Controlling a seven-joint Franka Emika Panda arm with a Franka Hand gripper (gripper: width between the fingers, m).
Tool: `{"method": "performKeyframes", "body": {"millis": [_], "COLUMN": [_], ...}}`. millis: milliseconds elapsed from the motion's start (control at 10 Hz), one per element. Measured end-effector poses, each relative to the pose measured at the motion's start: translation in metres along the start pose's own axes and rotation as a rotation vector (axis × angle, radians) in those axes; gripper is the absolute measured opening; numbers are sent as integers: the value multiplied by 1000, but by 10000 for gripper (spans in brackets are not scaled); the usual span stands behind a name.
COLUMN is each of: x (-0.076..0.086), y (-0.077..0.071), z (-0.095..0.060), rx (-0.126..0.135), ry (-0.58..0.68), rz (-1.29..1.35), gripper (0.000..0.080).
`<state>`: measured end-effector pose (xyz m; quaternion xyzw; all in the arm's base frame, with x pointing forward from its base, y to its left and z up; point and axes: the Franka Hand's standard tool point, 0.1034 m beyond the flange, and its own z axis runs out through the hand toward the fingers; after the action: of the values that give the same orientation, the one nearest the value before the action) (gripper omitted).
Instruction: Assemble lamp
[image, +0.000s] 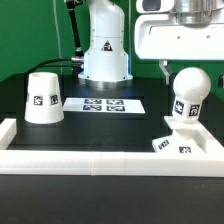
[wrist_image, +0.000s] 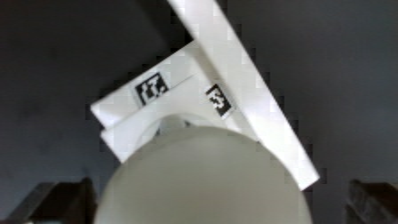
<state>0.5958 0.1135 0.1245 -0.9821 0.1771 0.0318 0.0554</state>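
Note:
The white round bulb (image: 189, 90) stands upright with its neck set in the low angular base (image: 183, 144) at the exterior view's right, next to the white wall. My gripper (image: 190, 72) hangs right above it, open, with one finger on each side of the bulb's top and a small gap to it. In the wrist view the bulb (wrist_image: 196, 170) fills the middle between my dark fingers (wrist_image: 54, 206), and the tagged base (wrist_image: 178, 108) shows beyond it. The cone shade (image: 42, 97) stands wide end down on the exterior view's left, far from my gripper.
The marker board (image: 104, 104) lies flat mid-table. The robot's white pedestal (image: 104, 50) stands behind it. A low white wall (image: 100, 165) runs along the front and up both sides; it shows as a white band in the wrist view (wrist_image: 228, 40).

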Motion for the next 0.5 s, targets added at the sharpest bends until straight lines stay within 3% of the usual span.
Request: {"method": "performKeyframes", "body": {"millis": [200,500], "x": [5,8], "y": [3,2], "z": [-1,-2], "rx": [-35,-53], "ry": [30,44], "rz": [-307,-595], "gripper": [698,698]}}
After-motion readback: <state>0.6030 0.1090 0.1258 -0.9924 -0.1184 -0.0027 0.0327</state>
